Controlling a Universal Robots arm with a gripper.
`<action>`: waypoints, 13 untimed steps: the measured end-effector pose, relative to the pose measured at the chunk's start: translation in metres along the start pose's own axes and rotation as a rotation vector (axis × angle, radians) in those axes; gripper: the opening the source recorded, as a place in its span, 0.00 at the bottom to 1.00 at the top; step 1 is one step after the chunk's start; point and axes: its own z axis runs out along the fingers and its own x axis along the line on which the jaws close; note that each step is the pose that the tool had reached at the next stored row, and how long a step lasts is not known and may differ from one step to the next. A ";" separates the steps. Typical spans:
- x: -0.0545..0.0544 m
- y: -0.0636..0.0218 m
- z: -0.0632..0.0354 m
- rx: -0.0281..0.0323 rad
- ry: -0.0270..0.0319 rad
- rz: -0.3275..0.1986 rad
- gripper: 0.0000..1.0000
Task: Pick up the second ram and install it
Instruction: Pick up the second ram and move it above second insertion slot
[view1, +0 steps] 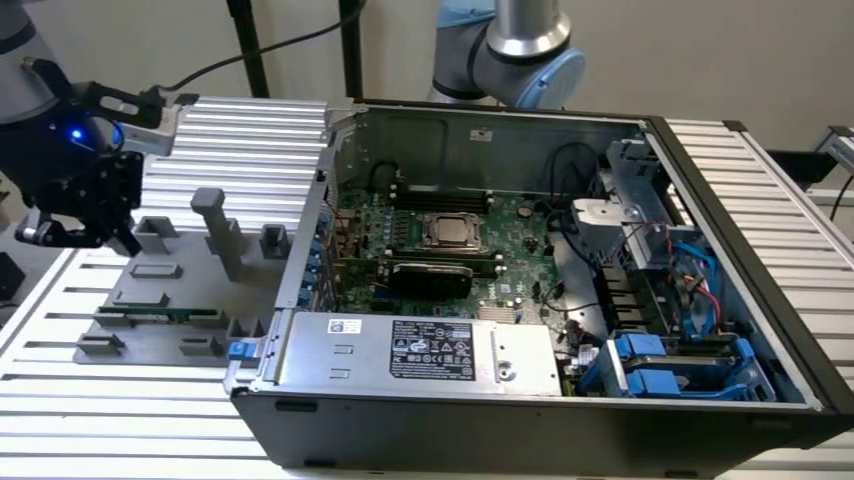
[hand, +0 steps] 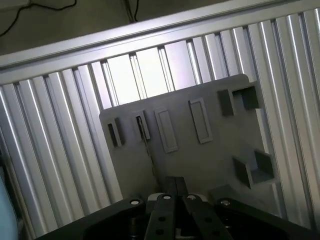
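The gripper (view1: 80, 228) hangs over the far end of the grey holder (view1: 187, 292), at the exterior view's left. Its fingers (hand: 164, 210) are pressed together and hold nothing. The ram (view1: 154, 314) stands on its thin edge in the holder, near the front, well apart from the gripper.

Here is what I think could go wrong. With the fingers closed, there is no gap for the ram to fit in. If they come down like that, they could knock the top of the ram, tip it over or crack it.

The ram is very thin. A grab that is off to one side could miss it. A grab near one end could lift it crooked.

A tall grey post (view1: 214, 228) stands on the holder near the ram. The gripper could bump it on the way.

The case (view1: 534, 425) has a high wall (view1: 324, 190) next to the holder. A low carry could hit that wall. A crooked ram may not go into the board (view1: 514, 250) and could jam.
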 end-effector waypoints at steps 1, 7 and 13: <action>0.000 0.0000 0.0008 0.0015 0.0001 -0.015 0.11; 0.000 0.0002 0.0048 0.0044 0.0178 -0.095 0.11; -0.001 0.0004 0.0103 0.0071 0.0394 -0.146 0.11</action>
